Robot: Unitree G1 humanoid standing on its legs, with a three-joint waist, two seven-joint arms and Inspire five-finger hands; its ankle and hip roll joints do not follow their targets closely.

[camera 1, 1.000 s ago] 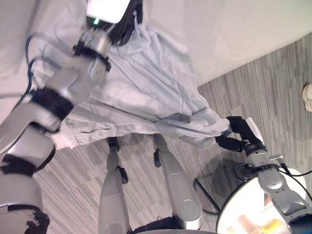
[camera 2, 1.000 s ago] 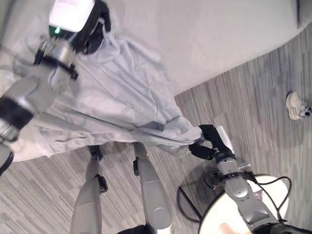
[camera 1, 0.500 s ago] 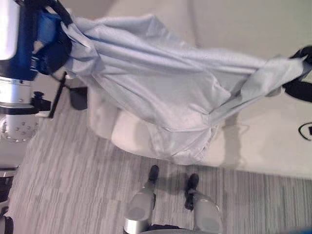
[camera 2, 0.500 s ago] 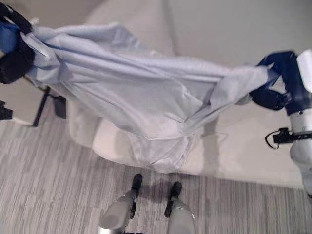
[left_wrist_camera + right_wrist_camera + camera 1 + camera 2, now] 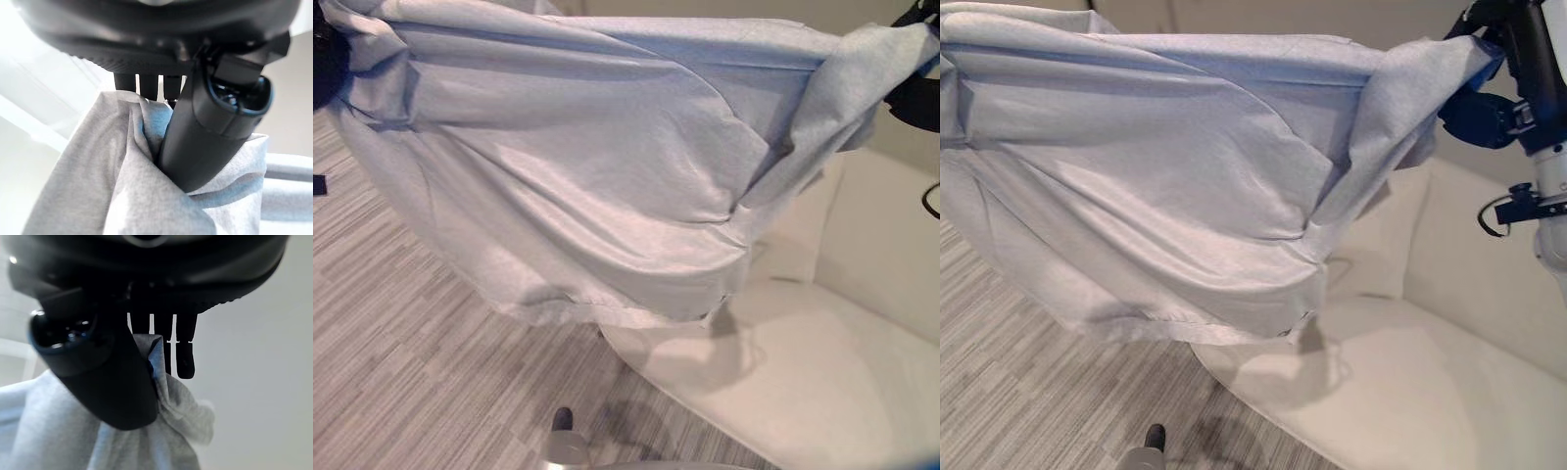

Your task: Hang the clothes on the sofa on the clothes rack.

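Grey cloth, the garment (image 5: 597,186), now hangs higher, lifted clear of the sofa (image 5: 822,382). Left hand (image 5: 210,122) pinches one end, right hand (image 5: 1494,88) grips the other; carrying to the rack looks next.

The left robot hand (image 5: 215,127) is raised at the robot's upper left, thumb and fingers (image 5: 146,85) pinched on a fold of light grey garment (image 5: 607,166). The right robot hand (image 5: 1489,108) is raised at the upper right, thumb likewise clamped on the cloth's other end.
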